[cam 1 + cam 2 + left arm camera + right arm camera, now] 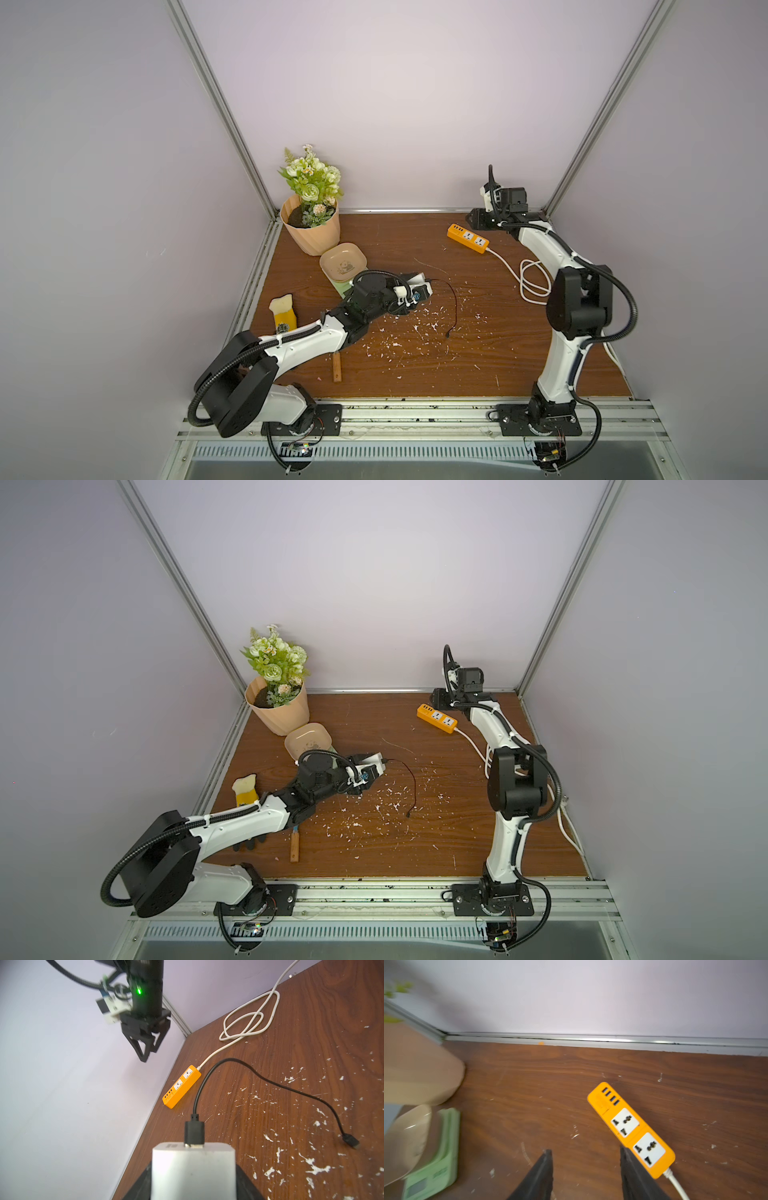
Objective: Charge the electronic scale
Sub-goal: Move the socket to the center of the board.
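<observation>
Nearest, the black cable's free plug lies loose on the table, well out from the left gripper, whose fingers are clamped on the white charger. Well below and to the left of those fingers sits the electronic scale, light, rigid plastic by the look (its tray is probably loose, so brace the green base instead). Farthest, the right gripper hovers with fingers apart and empty, the orange power strip just beside one fingertip.
</observation>
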